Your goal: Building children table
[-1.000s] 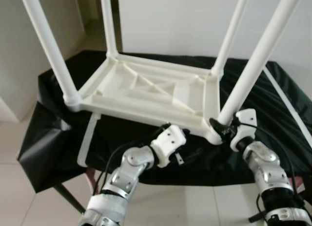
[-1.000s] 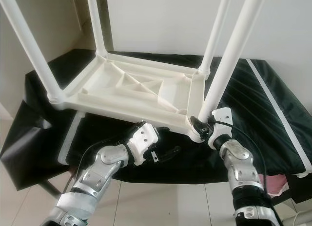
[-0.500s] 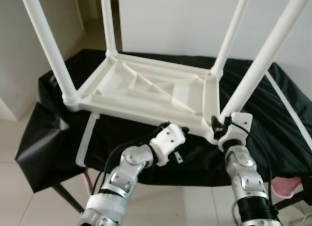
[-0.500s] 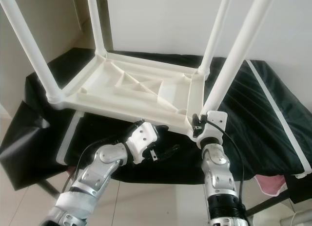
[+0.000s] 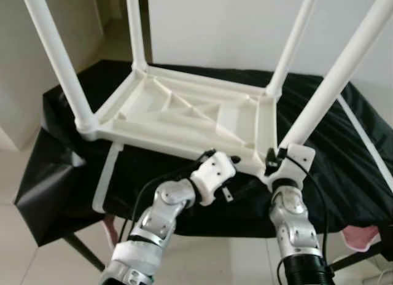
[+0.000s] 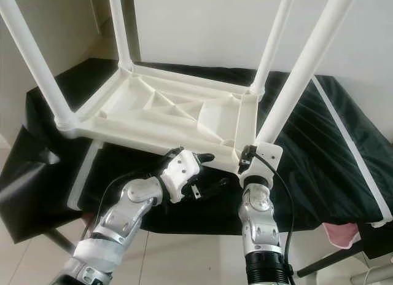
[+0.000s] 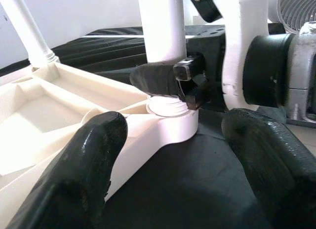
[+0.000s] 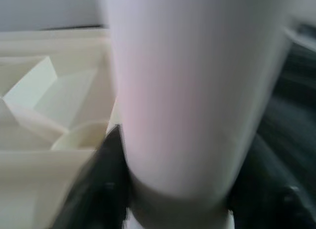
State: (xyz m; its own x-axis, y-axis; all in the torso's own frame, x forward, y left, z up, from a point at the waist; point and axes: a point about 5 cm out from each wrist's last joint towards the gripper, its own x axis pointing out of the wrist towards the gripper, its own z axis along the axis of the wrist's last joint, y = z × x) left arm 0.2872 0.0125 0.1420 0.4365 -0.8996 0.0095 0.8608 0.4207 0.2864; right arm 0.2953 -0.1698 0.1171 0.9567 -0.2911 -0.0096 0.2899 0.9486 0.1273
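Observation:
The white children's table (image 5: 184, 113) lies upside down on a black cloth, its legs pointing up. My right gripper (image 5: 273, 159) is shut around the base of the near right leg (image 5: 331, 88), right at the corner socket. In the left wrist view its black finger (image 7: 163, 81) wraps the leg (image 7: 160, 21) above the socket. My left gripper (image 6: 212, 171) is open at the tabletop's front rim, just left of that corner. One of its fingers (image 7: 74, 174) is beside the rim and the other (image 7: 266, 160) is over the cloth. In the right wrist view the leg (image 8: 197, 91) is blurred and very close.
The black cloth (image 5: 55, 144) drapes a low stand and hangs over its edges. A white strip (image 5: 104, 180) lies at its front left and another (image 5: 362, 137) along the right side. Something pink (image 5: 359, 236) shows at the lower right. A wall stands behind, with tiled floor below.
My right forearm has swung left under the near right corner while the gripper stays on the leg base. My left gripper has stayed at the front rim.

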